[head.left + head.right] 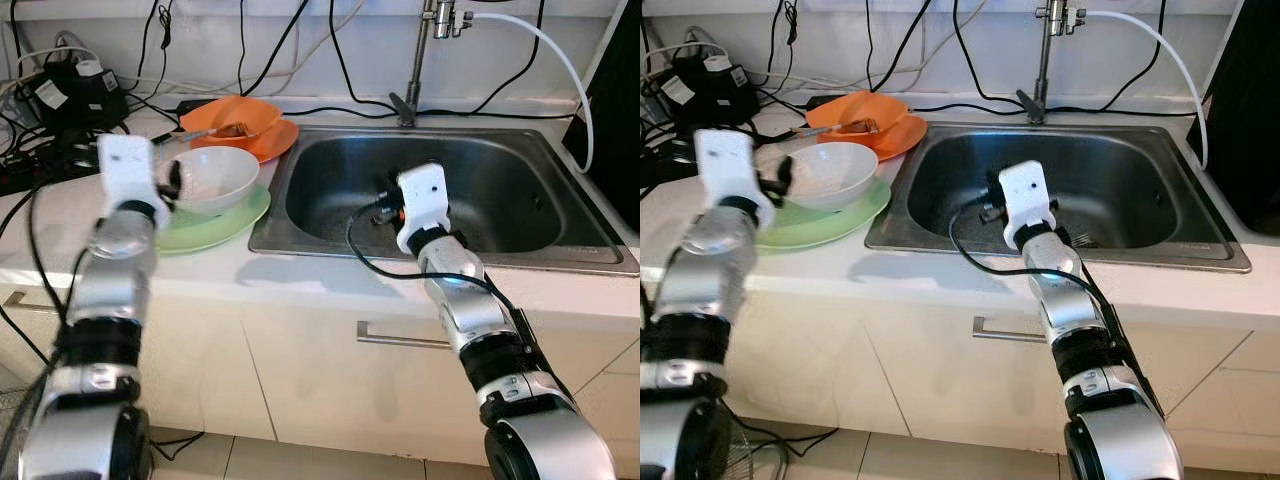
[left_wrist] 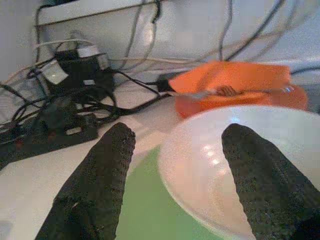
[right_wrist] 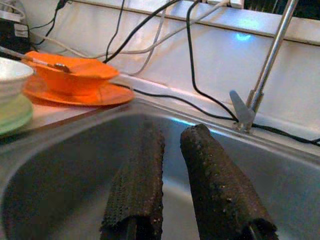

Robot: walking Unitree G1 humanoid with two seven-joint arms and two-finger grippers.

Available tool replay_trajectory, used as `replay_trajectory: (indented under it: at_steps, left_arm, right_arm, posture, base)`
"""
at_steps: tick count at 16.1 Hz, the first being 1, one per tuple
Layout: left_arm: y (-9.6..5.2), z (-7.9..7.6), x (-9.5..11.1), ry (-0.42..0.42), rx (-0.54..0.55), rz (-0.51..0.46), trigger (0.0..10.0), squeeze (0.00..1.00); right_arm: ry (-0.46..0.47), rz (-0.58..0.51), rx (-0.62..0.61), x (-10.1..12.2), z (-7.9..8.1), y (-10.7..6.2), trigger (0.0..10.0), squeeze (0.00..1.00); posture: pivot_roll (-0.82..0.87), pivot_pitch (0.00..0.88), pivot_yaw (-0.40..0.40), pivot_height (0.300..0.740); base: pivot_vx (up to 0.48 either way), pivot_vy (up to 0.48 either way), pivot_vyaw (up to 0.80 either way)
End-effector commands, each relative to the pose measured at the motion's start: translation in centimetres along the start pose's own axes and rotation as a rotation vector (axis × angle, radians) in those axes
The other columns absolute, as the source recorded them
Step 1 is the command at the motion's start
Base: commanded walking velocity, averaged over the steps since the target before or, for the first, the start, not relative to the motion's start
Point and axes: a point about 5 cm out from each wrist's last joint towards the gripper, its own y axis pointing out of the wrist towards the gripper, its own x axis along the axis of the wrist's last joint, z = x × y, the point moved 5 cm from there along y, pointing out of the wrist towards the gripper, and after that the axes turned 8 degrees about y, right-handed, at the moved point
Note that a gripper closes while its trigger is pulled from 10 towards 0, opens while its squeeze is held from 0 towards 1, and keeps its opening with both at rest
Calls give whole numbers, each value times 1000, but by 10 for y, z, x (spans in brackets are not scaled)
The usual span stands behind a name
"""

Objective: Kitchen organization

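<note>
Left wrist view: my left claw spread wide, straddling the round white ceramic bowl's rim; bowl cut off.
Right claw: fingers nearly together, empty, over the steel sink.

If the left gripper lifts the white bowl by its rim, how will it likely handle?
The glossy white round bowl looks rigid and glazed, so probably slippery against the left gripper fingers straddling its rim. It sits on the pale green plate, so a push may slide it. Likely ceramic, breakable if dropped.
</note>
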Motion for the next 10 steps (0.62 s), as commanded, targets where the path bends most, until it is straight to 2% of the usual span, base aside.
replay_trajectory:
  at_steps: [1,4,7,10]
  left_arm:
    - [3,7,1,-20,27,14,10000,0]
    - [3,25,-7,-123,119,87,10000,0]
    - [3,23,-21,-129,118,143,10000,0]
    - [1,12,-35,-164,80,202,10000,0]
  right_arm:
    - [-13,-11,17,6,4,1,10000,0]
    - [-23,-2,20,5,4,0,10000,0]
    - [-27,1,20,5,4,0,10000,0]
    - [-27,0,25,6,6,0,10000,0]
  posture:
    - [25,0,83,740]
    - [23,0,82,740]
    - [24,0,80,740]
    - [18,0,79,740]
  base:
    - [0,0,0]
    - [0,0,0]
    - [0,0,0]
    - [0,0,0]
